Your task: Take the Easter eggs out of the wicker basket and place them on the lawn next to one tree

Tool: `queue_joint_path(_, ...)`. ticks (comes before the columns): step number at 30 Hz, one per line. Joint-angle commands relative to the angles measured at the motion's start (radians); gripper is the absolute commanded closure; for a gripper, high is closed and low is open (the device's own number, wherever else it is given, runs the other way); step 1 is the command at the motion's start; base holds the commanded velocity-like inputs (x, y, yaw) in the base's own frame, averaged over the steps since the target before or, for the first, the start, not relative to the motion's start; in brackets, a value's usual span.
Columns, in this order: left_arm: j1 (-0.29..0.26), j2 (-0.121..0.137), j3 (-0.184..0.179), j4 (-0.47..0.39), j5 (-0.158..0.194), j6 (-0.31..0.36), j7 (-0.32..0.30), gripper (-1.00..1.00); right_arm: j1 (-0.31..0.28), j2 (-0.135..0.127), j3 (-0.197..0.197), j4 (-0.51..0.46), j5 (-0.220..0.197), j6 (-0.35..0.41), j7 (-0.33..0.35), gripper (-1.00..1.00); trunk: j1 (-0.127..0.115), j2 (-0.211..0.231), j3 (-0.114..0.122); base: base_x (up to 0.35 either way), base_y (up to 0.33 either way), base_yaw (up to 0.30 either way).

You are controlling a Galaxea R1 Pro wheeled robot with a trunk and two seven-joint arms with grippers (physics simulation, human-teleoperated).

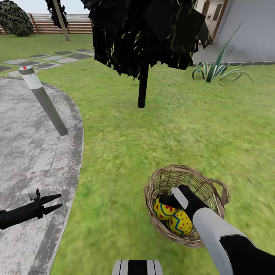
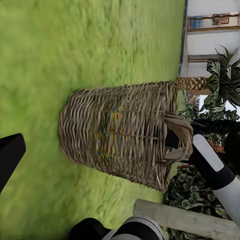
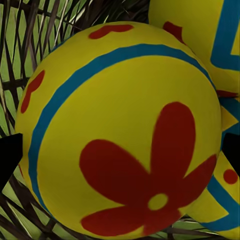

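Now, right jaws astride Easter egg (image 3: 120, 130)

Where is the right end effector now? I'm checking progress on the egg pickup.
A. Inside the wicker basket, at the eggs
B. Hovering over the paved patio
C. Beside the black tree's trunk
A: the right end effector reaches into the wicker basket, against the Easter eggs.

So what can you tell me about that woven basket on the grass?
The wicker basket is tan-brown woven cane, round and bucket-shaped, with small loop handles at the rim. It stands upright on the lawn, beside the paved area. Yellow painted Easter eggs lie inside, and the right gripper reaches down into it.
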Motion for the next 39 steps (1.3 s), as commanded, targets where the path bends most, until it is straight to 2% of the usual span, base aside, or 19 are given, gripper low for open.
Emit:
queue_joint_path(1, 0.000, 0.000, 0.001, 0.000, -0.001, 0.011, -0.004, -1.00, 0.000, -0.001, 0.007, -0.001, -0.008, 0.003, -0.009, 1.00, 0.000, 0.000, -0.001, 0.000, 0.000, 0.000)
queue_joint_path(20, -0.001, 0.000, 0.001, 0.000, -0.001, 0.012, -0.004, -1.00, 0.000, -0.001, 0.008, -0.001, -0.008, 0.004, -0.009, 1.00, 0.000, 0.000, -0.001, 0.000, 0.000, 0.000)
queue_joint_path(23, -0.001, 0.000, 0.001, 0.000, -0.001, 0.013, -0.004, -1.00, 0.000, -0.001, 0.007, -0.001, -0.008, 0.004, -0.010, 1.00, -0.002, 0.000, 0.011, 0.000, 0.000, 0.000)
queue_joint_path(28, -0.001, 0.000, 0.001, 0.000, -0.001, 0.014, -0.004, -1.00, 0.000, -0.001, 0.007, -0.001, -0.008, 0.004, -0.009, 1.00, -0.002, 0.000, 0.011, 0.000, 0.000, 0.000)
queue_joint_path(32, 0.000, 0.000, 0.001, 0.000, -0.001, 0.014, -0.004, -1.00, 0.000, -0.001, 0.007, -0.001, -0.008, 0.007, -0.010, 1.00, -0.003, 0.001, 0.022, 0.000, 0.000, 0.000)
queue_joint_path(37, 0.000, 0.000, 0.001, 0.000, -0.001, 0.014, -0.004, -1.00, 0.000, 0.000, 0.007, -0.001, -0.010, 0.018, -0.010, 1.00, -0.005, 0.002, 0.042, 0.000, 0.000, 0.000)
queue_joint_path(39, 0.000, -0.001, 0.001, 0.000, -0.001, 0.014, -0.004, -1.00, -0.001, 0.000, 0.007, -0.001, -0.009, 0.041, -0.010, 1.00, -0.005, 0.002, 0.042, 0.000, 0.000, 0.000)
